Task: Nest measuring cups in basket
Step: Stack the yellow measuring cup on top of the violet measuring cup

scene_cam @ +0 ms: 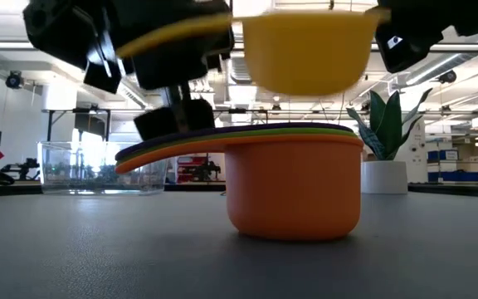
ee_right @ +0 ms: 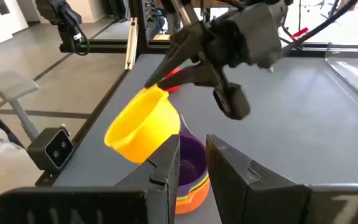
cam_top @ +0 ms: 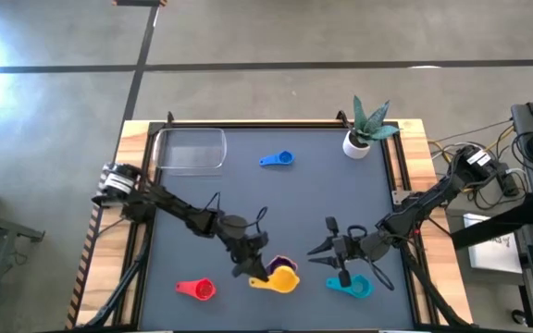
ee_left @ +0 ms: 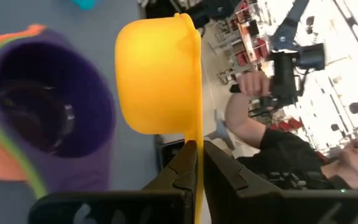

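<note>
— Jaws nearest the table's front edge?
— Left gripper (ee_left: 196, 163) clamped tight on the flat handle of the yellow cup (cam_top: 285, 278), holding it clear above the nested stack (scene_cam: 293, 187). Right gripper (cam_top: 339, 252) just beside, fingers a little apart, nothing between them.
— Count of cups?
— Seven. Three nested: orange cup (scene_cam: 293, 195) outermost, green, then purple cup (ee_left: 61, 118) inside. Yellow in the air. Red cup (cam_top: 198, 289) and teal cup (cam_top: 352, 286) loose near the front, blue cup (cam_top: 278, 159) farther back.
— Basket?
— One, clear, at the far left corner (cam_top: 191, 150), holding nothing. White plant pot (cam_top: 356, 144) at the far right.
— Writing?
— None readable.
</note>
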Tool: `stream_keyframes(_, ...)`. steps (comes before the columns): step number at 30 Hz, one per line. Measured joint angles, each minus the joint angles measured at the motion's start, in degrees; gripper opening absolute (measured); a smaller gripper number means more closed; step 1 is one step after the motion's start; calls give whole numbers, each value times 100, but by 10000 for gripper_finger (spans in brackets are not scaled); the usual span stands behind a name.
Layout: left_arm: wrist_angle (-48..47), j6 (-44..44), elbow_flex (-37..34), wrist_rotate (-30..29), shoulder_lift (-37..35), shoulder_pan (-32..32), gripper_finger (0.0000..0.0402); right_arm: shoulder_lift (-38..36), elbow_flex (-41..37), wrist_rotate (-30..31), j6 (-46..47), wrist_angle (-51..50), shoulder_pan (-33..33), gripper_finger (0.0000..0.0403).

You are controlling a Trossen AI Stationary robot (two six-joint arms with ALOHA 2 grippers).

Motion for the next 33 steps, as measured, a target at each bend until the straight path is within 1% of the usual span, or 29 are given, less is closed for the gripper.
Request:
stream_keyframes(15, -164, 138, -293, 28, 52, 385, 0, 0, 0, 9, 4, 45, -3, 68)
stream_keyframes(18, -201, 139, -291, 28, 52, 404, 7, 0, 0, 25, 4, 45, -3, 68)
stream_keyframes(21, -268, 193, -285, 28, 57, 406, 25, 0, 0, 44, 4, 45, -3, 68)
stream_keyframes(25, -385, 245, -282, 57, 57, 422, 58, 0, 0, 45, 5, 45, -3, 68)
stream_keyframes(33, -403, 471, -245, 413, 5, 473, 131, -2, 0, 44, 154, 49, -3, 68)
